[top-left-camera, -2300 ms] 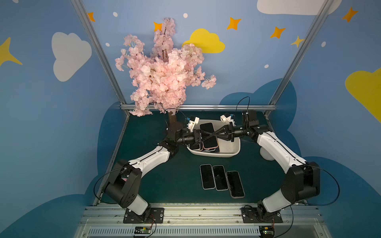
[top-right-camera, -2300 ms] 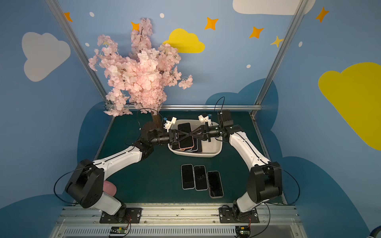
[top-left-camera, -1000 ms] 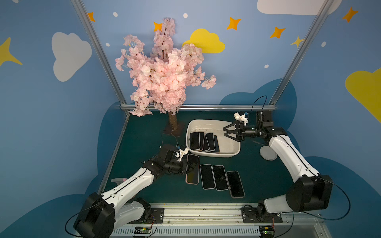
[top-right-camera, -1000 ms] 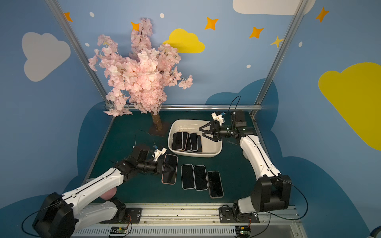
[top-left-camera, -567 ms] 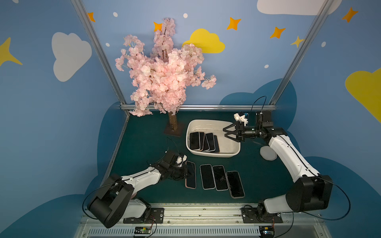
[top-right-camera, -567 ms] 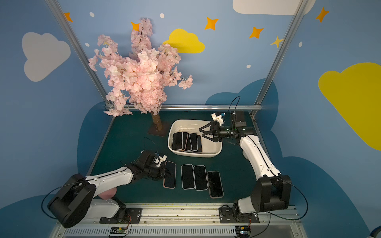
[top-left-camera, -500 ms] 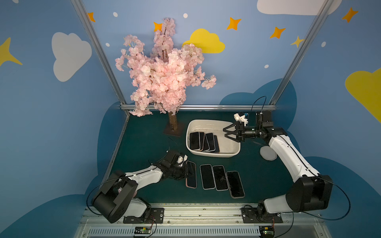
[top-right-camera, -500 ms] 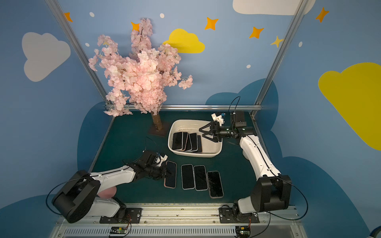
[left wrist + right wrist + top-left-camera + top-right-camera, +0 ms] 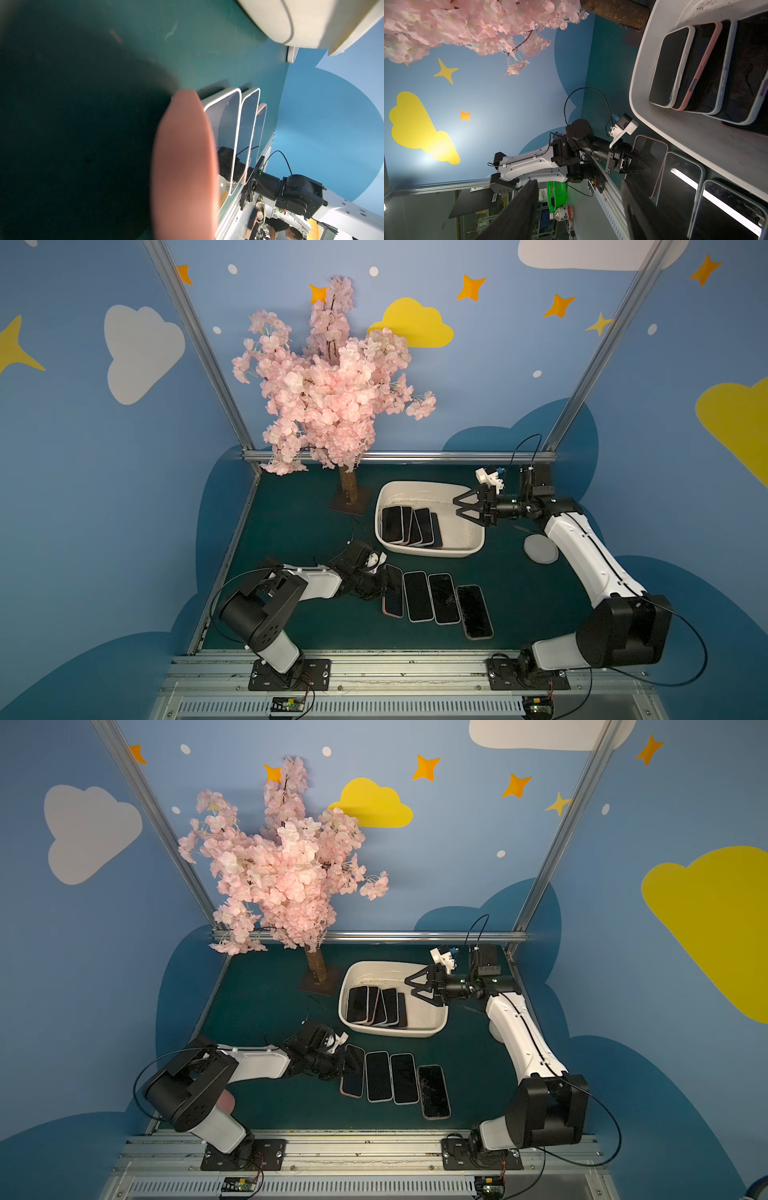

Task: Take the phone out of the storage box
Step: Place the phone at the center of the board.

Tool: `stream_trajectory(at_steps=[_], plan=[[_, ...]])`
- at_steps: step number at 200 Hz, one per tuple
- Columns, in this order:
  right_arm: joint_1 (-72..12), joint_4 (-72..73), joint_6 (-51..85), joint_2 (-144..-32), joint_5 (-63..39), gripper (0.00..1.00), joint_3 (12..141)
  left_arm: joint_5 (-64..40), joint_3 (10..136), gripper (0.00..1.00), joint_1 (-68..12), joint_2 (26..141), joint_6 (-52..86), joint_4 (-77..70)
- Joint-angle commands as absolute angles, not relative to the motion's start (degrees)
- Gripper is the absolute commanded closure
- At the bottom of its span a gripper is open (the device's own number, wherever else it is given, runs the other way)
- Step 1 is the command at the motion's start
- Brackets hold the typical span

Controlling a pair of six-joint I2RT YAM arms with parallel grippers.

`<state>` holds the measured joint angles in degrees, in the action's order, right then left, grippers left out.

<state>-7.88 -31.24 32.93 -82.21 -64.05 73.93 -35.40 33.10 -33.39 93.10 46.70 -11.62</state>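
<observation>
Several phones [image 9: 409, 526]: overlapped at the storage box's [image 9: 432, 551] left end, long axes front to back.
Right gripper [image 9: 456, 509]: held open, empty, over the box's right end, aimed at them; nearer arm.
Left gripper [image 9: 385, 581]: closed, seemingly on a pink phone [image 9: 393, 593] outside.

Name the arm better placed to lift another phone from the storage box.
Right. The right tool hovers open at the storage box rim; the left tool is shut on a pink-cased phone outside it.
</observation>
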Motion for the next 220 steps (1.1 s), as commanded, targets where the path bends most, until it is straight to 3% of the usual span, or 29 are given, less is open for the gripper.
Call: stream_trajectory(at_steps=[1,126,220], plan=[[-7.34,-32.24,31.99,-79.65,-64.34,0.32,72.99,-37.49,33.93,0.91,-33.74,93.87,46.49,-12.22],[-7.03,-33.96,31.6,-77.32,-62.75,0.31,72.34,-33.64,34.01,0.48,-33.74,91.63,42.6,-2.43],[-7.71,-37.18,30.03,-78.31,-59.28,0.27,73.12,-23.75,37.86,0.39,-32.61,84.79,35.07,16.27]])
